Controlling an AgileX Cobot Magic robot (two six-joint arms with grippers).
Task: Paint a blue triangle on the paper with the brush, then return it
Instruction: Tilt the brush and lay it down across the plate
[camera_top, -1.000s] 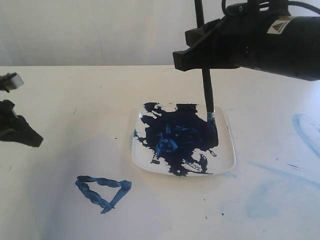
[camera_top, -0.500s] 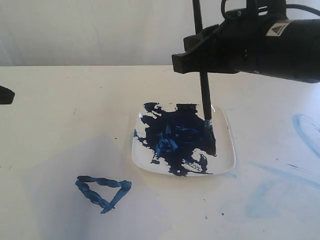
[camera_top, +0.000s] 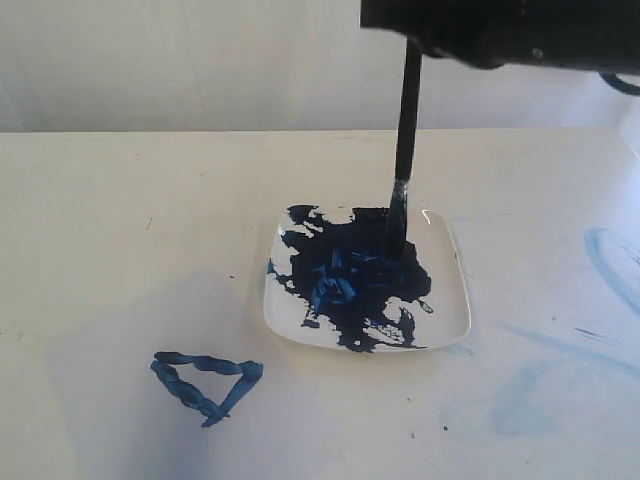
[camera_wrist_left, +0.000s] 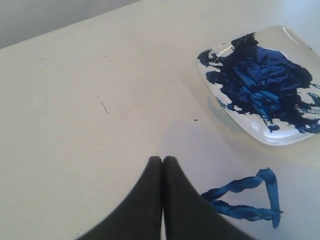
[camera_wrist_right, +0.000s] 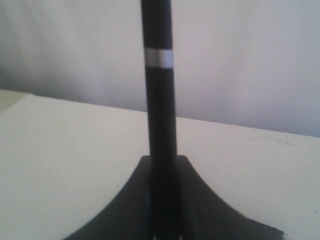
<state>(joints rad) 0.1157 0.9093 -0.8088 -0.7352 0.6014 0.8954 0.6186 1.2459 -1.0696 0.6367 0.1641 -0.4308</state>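
While right gripper (camera_wrist_right: 162, 167) clamps one brush (camera_top: 404, 130), left gripper (camera_wrist_left: 162, 162) pressed together, one blue triangle (camera_top: 200, 362), one plate (camera_top: 452, 300).

Bare table (camera_top: 120, 220) upper left gives passage; plate (camera_top: 455, 312) and upright brush (camera_top: 406, 120) block centre, wet-looking triangle (camera_top: 200, 362) lower left.

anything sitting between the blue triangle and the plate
No. The stretch between the blue triangle and the plate is bare; the exterior and left wrist views both show this.
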